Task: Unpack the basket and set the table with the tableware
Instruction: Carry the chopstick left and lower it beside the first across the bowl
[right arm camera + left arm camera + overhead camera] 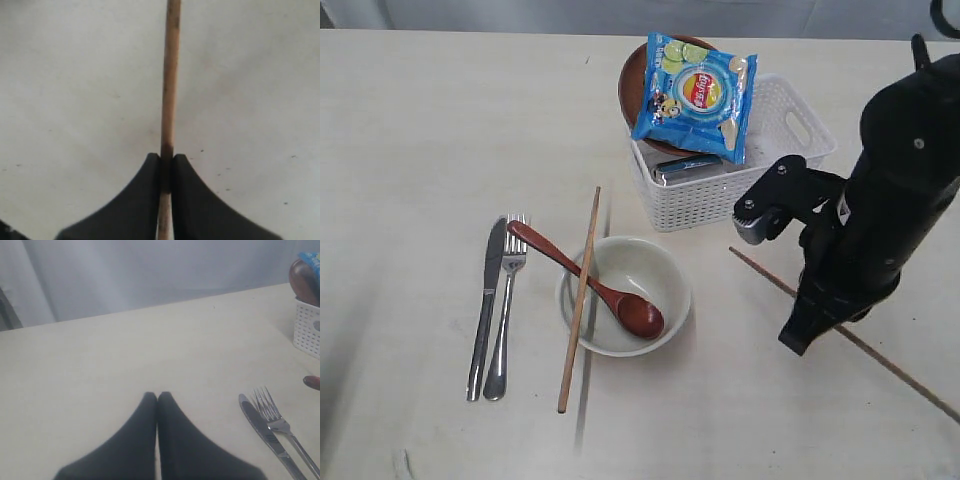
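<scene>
My right gripper is shut on a wooden chopstick held in the air above the pale table, right of the bowl; in the exterior view the arm covers the middle of this chopstick. A second chopstick rests across the off-white bowl, which holds the red-brown spoon. Steel knife and fork lie side by side left of the bowl. The white basket holds the brown plate and a steel cup. My left gripper is shut and empty, over bare table near the knife.
A blue chip bag leans on the plate in the basket. The basket stands just behind the bowl and close to my right arm. The table's far edge meets a grey backdrop.
</scene>
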